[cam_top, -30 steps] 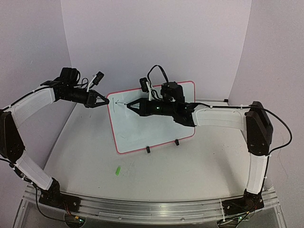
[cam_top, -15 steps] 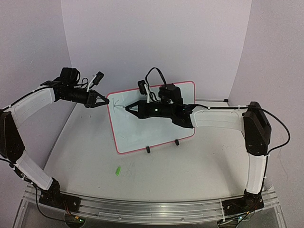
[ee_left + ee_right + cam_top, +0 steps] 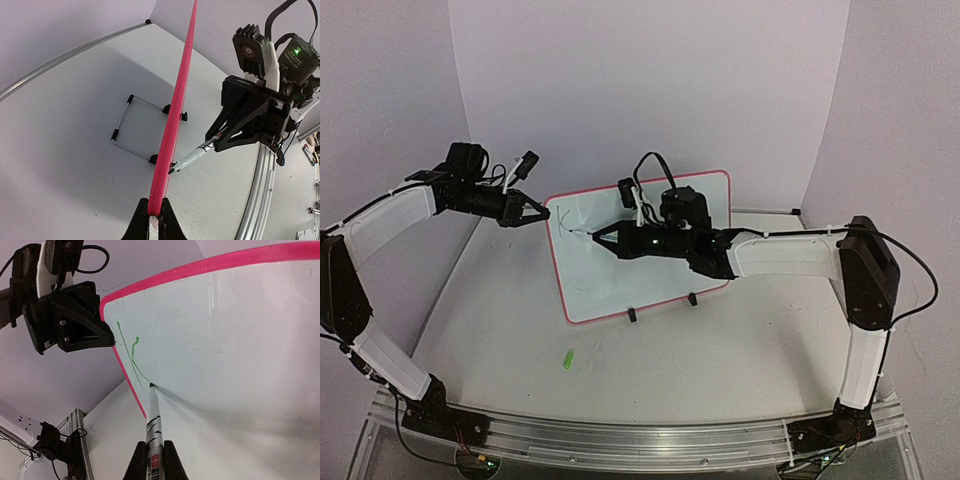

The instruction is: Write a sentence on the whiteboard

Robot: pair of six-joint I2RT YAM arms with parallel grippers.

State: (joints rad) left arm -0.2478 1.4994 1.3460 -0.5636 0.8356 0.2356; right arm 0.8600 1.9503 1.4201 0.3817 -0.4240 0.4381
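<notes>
No legible txt on whiteboard (image 3: 225,340), marker (image 3: 152,422).

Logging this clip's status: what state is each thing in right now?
Whiteboard: upright on its stand.
Sentence: barely begun, a few green strokes.
Marker: uncapped, tip on the whiteboard.
Left gripper: jaws shut on the whiteboard's edge.
Right gripper: jaws shut on the marker.
Small green piece: lying loose on the table.

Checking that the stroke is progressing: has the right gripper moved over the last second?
Yes. The right gripper, shut on the marker, has dropped slightly down the whiteboard, away from its top-left corner toward the bottom rim.
</notes>
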